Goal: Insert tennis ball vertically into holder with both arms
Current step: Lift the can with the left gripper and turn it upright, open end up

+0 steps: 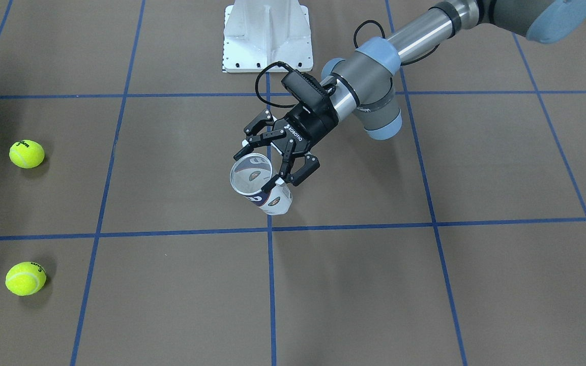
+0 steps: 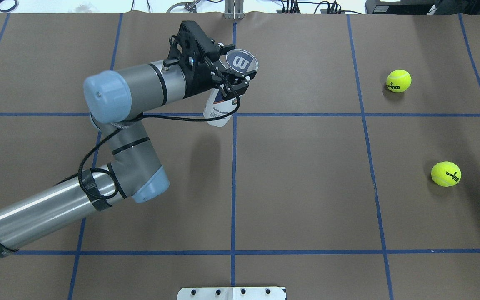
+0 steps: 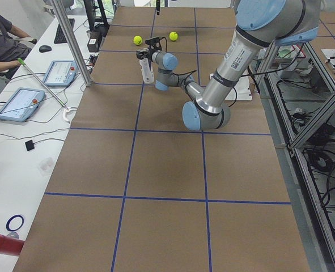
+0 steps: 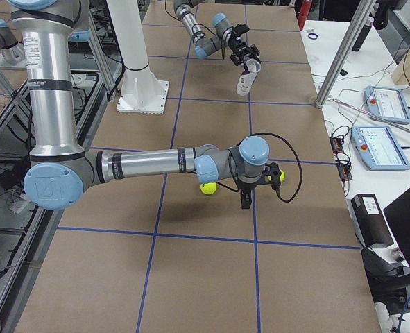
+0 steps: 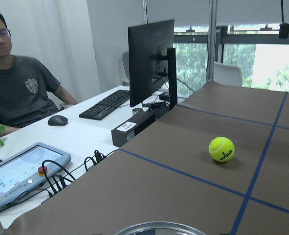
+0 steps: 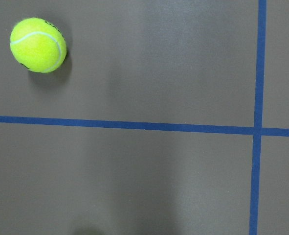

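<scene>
My left gripper [image 1: 274, 163] is shut on the holder [image 1: 272, 199], a clear tube with a white and navy label. It holds the tube near its open rim, roughly upright, above the table's middle back. The tube also shows in the overhead view [image 2: 218, 109] under the left gripper [image 2: 235, 81], and its rim shows in the left wrist view [image 5: 154, 228]. No ball shows inside. Two yellow tennis balls [image 2: 398, 81] [image 2: 446, 173] lie on the table's right side. My right gripper [image 4: 245, 201] points down beside one ball [image 4: 208, 187]; I cannot tell if it is open.
The white pedestal base [image 1: 267, 35] stands at the robot's side of the table. Blue tape lines cross the brown table [image 2: 306, 187]. Operators' desks with tablets [image 4: 385, 146] and a monitor [image 5: 151, 58] run along the far edge. One ball shows in the right wrist view [image 6: 38, 45].
</scene>
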